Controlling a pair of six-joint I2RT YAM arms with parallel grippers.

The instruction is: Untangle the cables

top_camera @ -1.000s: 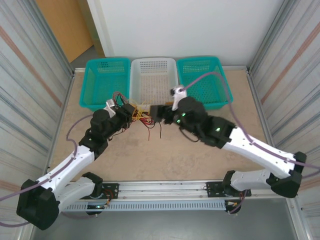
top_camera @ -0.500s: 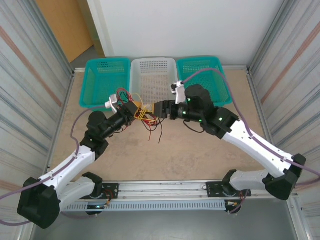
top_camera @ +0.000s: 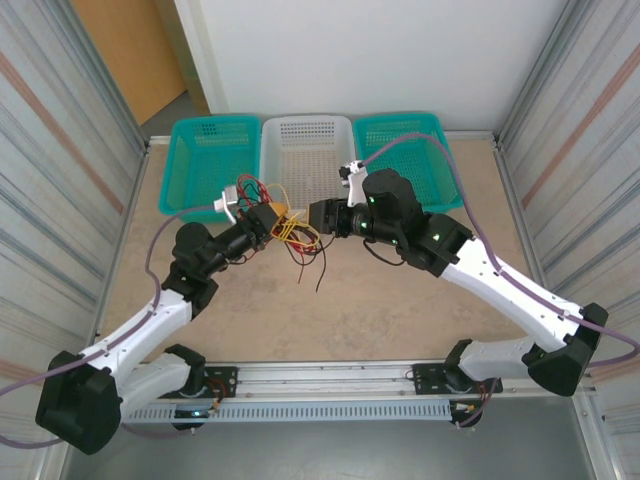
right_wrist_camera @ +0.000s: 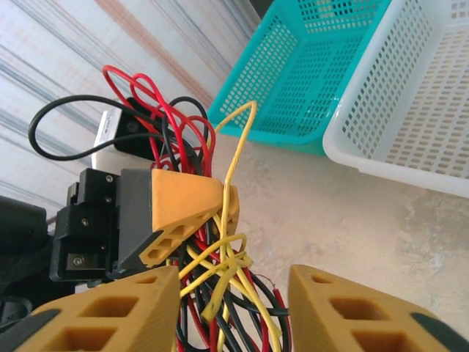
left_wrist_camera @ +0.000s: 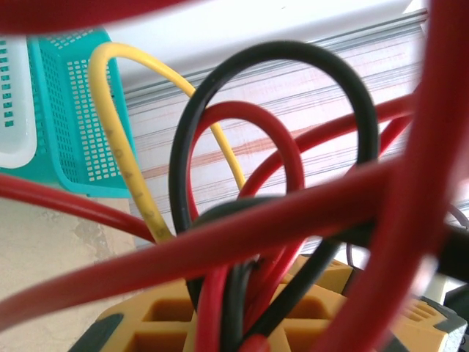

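Just above the middle of the overhead frame, in front of the white mesh plastic basket, the tangle of thin red, black and yellow cables is held up between the two arms, with loose ends trailing toward the beige table. The left gripper is clenched on the cables, and strands sprout from its orange fingers. The right gripper has its jaws parted on either side of the yellow knot, not squeezing.
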